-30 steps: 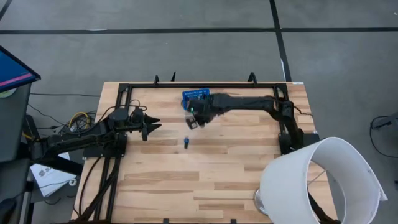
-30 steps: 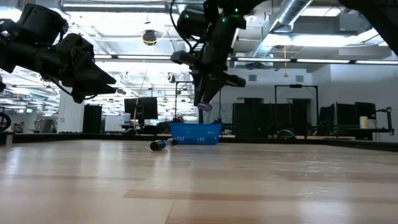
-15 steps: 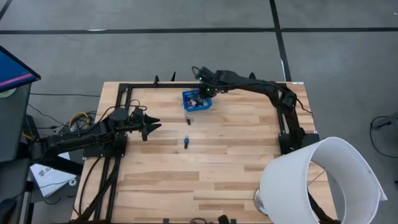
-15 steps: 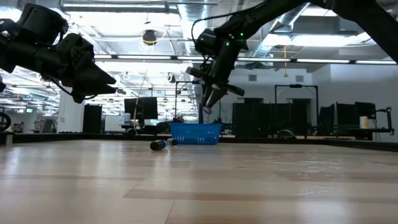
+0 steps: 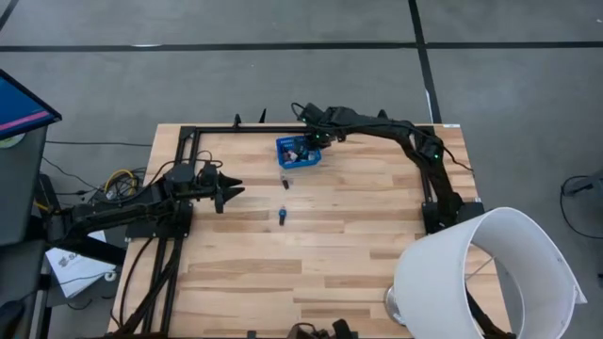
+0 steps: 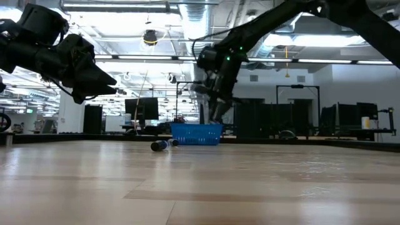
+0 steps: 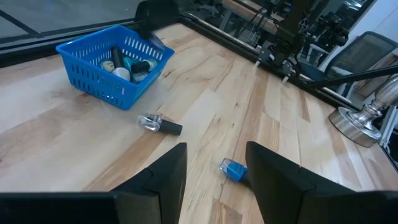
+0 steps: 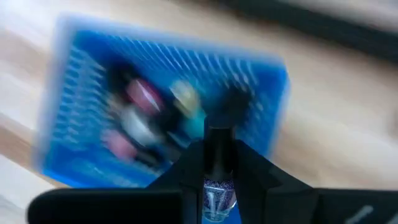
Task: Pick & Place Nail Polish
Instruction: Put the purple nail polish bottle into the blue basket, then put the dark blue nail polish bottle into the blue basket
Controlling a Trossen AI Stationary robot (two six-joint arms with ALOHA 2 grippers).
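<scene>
Clamping a nail polish bottle above the blue basket, right end effector, left end effector apart, no legible labels.

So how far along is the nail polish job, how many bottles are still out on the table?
Several nail polish bottles already lie in the blue mesh basket. In hand: the right gripper is above the basket, shut on a purple bottle. Left on the table: two bottles lying on their sides, a clear bottle near the basket and a blue bottle farther out. The left gripper waits open at the table's left.
</scene>
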